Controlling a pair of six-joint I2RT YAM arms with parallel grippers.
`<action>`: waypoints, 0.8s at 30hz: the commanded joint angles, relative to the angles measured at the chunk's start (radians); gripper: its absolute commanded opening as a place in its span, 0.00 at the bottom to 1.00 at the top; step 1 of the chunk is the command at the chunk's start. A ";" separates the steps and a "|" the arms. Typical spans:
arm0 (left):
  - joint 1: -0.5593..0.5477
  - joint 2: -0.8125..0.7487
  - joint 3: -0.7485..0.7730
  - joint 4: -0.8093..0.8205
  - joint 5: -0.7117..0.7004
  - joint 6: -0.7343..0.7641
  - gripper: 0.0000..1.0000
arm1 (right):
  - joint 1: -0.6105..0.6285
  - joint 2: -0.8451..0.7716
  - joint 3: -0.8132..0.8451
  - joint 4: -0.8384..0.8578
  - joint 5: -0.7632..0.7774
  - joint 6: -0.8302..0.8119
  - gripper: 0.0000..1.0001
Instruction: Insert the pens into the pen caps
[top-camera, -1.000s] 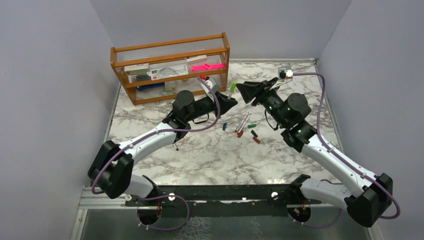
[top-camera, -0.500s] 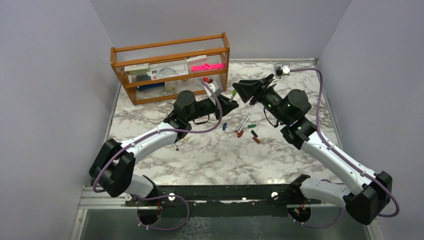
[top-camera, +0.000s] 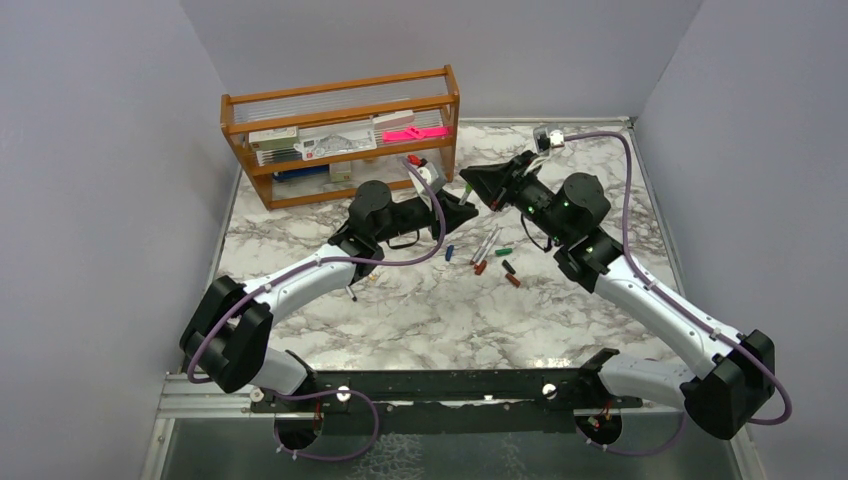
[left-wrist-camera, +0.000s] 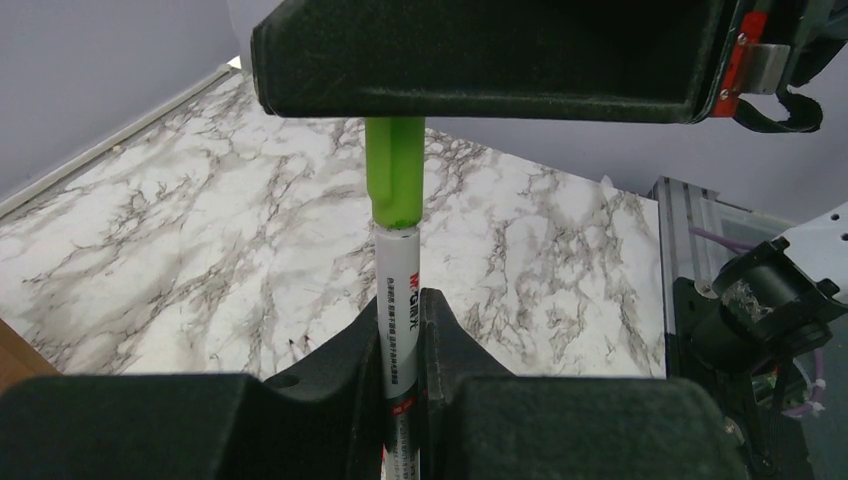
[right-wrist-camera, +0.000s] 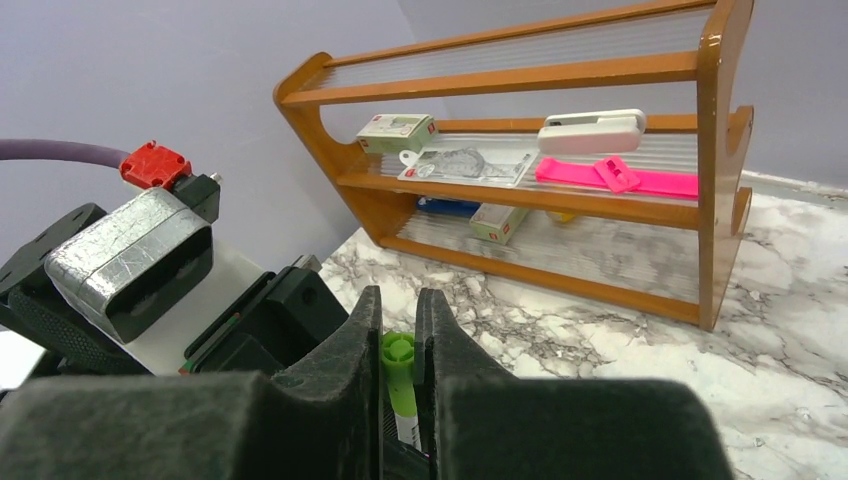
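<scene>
- Pen (left-wrist-camera: 397, 290): slim white barrel w/ small print, mid-air above marble table (top-camera: 420, 310), clamped in left claw (left-wrist-camera: 400, 345).
- Cap (left-wrist-camera: 394, 175): glossy lime plastic tube at pen tip, right claw (right-wrist-camera: 398, 335) pinched on it.

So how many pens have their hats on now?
None clearly finished yet. In hand: the left pincer grips a white pen, and the right pincer is shut on the green cap sitting on its tip; whether it's pushed fully on, I can't tell. Left to do: the loose pens and small caps on the marble table.
</scene>
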 joint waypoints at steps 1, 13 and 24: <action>-0.001 -0.013 0.039 0.021 -0.026 -0.042 0.00 | 0.006 0.000 0.002 0.012 -0.042 -0.004 0.01; -0.001 0.032 0.242 0.023 0.024 0.011 0.00 | 0.006 -0.005 -0.067 -0.119 -0.140 -0.031 0.01; -0.001 0.087 0.399 0.044 0.098 0.093 0.00 | 0.007 0.048 -0.082 -0.213 -0.173 -0.047 0.01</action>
